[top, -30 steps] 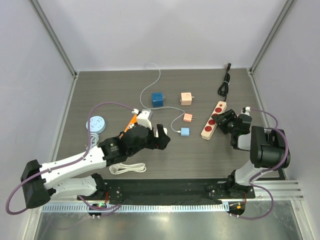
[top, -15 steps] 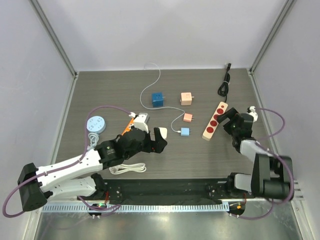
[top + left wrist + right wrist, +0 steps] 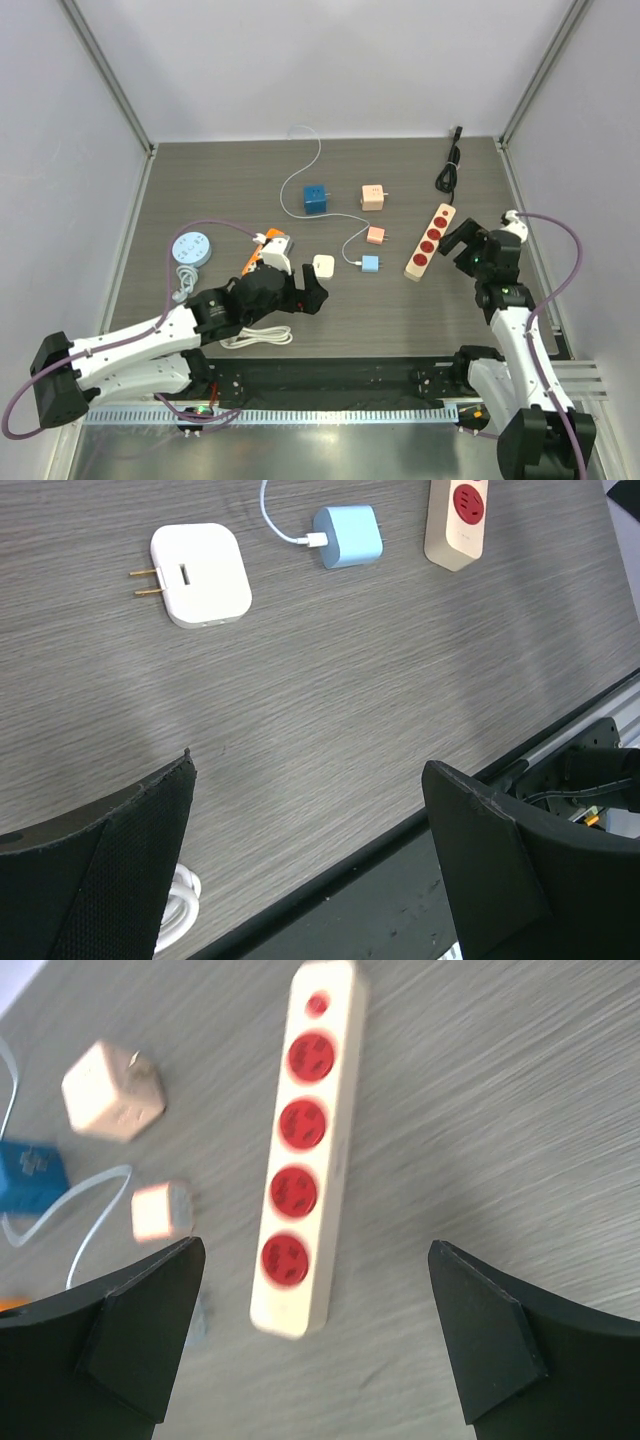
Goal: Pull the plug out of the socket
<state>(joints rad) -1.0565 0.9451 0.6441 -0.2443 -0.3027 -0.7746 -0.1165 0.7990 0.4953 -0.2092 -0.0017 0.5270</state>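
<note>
Right pincer point(image 3: 315, 1248) spread near socket point(image 3: 305, 1150), plug point(image 3: 318, 198) whole only overhead

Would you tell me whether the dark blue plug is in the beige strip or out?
Out: the plug lies apart from the strip, whose red outlets all show bare.

The grey wood-grain table point(image 3: 400, 310) carries a beige power strip point(image 3: 429, 240) with its black cord point(image 3: 449, 165). A dark blue plug point(image 3: 318, 198) lies well apart from it. Also there: a larger pink cube point(image 3: 373, 196), a smaller pink cube point(image 3: 376, 236), a light-blue cube point(image 3: 370, 264), a white adapter point(image 3: 323, 266), an orange strip point(image 3: 250, 264), a round socket point(image 3: 192, 247) and a coiled white cable point(image 3: 255, 338).
</note>
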